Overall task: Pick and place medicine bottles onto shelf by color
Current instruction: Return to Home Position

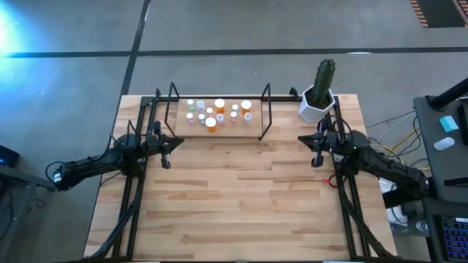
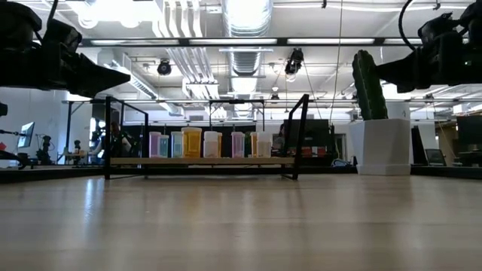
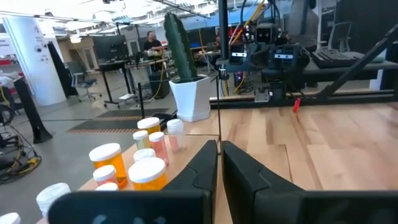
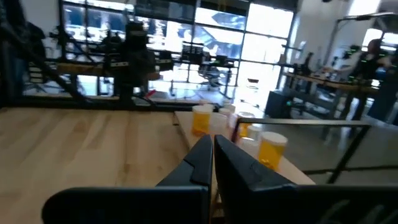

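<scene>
Medicine bottles (image 1: 217,112) grouped on the shelf (image 1: 238,131), white caps up, left gripper (image 1: 167,152) near the shelf's left corner, right gripper (image 1: 316,153) well apart off the shelf's right, cactus pot (image 1: 317,104) beside the shelf's right end.

Bright ceiling lights (image 2: 245,15) overhead, glare on floor (image 1: 11,33) at far left, tabletop (image 1: 241,197) evenly lit, faint shadows

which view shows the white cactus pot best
The low view: the white hexagonal pot with its green cactus stands nearly whole, in side profile. The high view shows it small, from above. The left wrist view shows it at an angle. The right wrist view misses it.
</scene>
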`<state>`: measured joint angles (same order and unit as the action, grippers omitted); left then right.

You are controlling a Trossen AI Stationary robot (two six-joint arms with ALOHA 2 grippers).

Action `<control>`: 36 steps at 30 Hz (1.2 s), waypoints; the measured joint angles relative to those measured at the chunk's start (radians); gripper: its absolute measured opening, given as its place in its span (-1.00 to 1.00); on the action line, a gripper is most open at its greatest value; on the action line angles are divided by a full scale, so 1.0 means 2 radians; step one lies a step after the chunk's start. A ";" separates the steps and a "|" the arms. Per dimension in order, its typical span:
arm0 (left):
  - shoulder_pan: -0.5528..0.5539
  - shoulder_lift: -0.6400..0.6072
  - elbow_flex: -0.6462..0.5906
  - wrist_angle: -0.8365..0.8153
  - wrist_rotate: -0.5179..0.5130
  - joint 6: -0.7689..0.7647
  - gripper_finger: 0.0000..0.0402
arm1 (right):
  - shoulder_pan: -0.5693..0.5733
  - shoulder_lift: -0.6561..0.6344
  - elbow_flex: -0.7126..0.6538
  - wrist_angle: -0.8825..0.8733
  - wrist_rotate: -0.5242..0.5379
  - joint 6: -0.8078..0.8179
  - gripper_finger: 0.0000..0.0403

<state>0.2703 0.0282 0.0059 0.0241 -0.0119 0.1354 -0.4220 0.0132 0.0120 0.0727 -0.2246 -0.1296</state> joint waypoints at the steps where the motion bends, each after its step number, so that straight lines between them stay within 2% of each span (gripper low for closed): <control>1: 0.000 0.001 0.000 0.001 0.000 -0.001 -0.97 | 0.000 0.000 0.000 0.000 0.009 0.000 -0.96; 7: 0.000 0.006 0.000 0.006 0.000 0.000 -0.97 | 0.000 0.001 0.000 -0.009 0.089 0.032 -0.96; 12: 0.000 0.008 0.000 0.009 0.000 0.000 -0.97 | 0.000 0.001 0.000 -0.009 0.134 0.016 -0.96; 36: 0.000 0.008 -0.001 0.009 0.000 0.001 -0.97 | 0.000 0.001 -0.001 -0.008 0.139 0.012 -0.96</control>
<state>0.2703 0.0445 0.0044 0.0430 -0.0116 0.1373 -0.4225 0.0158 0.0109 0.0563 0.0532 -0.1051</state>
